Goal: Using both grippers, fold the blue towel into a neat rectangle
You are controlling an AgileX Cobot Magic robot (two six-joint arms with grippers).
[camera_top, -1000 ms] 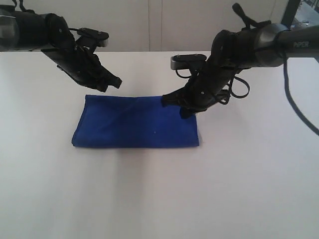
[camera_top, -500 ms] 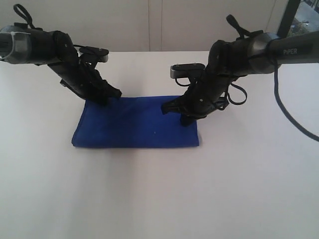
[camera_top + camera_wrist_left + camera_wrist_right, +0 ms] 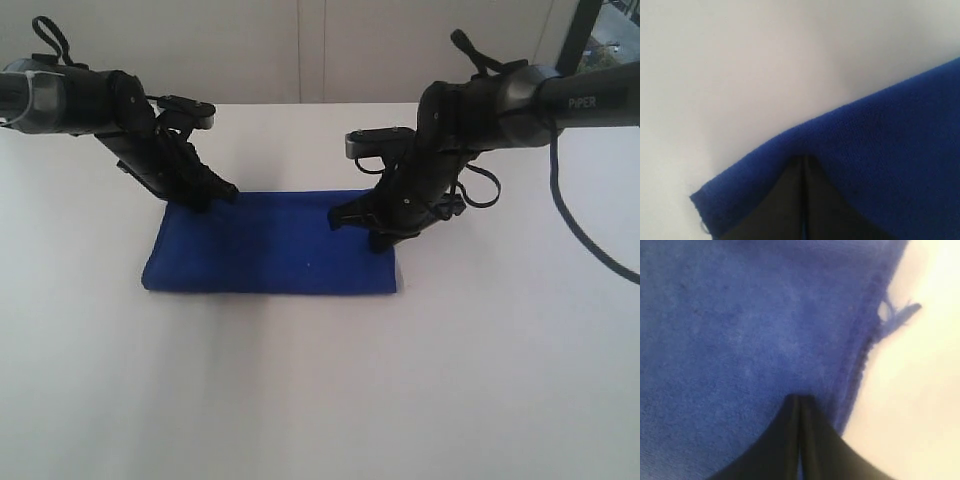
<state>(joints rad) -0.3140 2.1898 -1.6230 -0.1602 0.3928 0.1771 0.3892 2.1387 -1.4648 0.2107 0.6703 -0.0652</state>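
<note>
The blue towel [image 3: 270, 245] lies flat on the white table [image 3: 300, 400] as a folded rectangle. My left gripper [image 3: 203, 198] is shut, its tip resting on the towel's far left corner. My right gripper [image 3: 383, 238] is also shut and presses down near the middle of the towel's right edge. In the left wrist view the closed fingertips [image 3: 804, 160] touch the towel [image 3: 890, 140] just inside its edge. In the right wrist view the closed tips [image 3: 799, 399] sit on the towel [image 3: 730, 330] beside its hem, where a loose thread [image 3: 895, 312] sticks out. No fabric shows between either pair of jaws.
A pale wall [image 3: 300, 50] runs behind the table's far edge. The right arm's black cable [image 3: 590, 240] loops down over the table at the right. A dark frame [image 3: 585, 35] stands at the back right.
The left gripper came down from above the table onto the towel's far left corner. The right gripper lowered onto the towel near the middle of its right edge. The towel's far edge now lies flatter.
</note>
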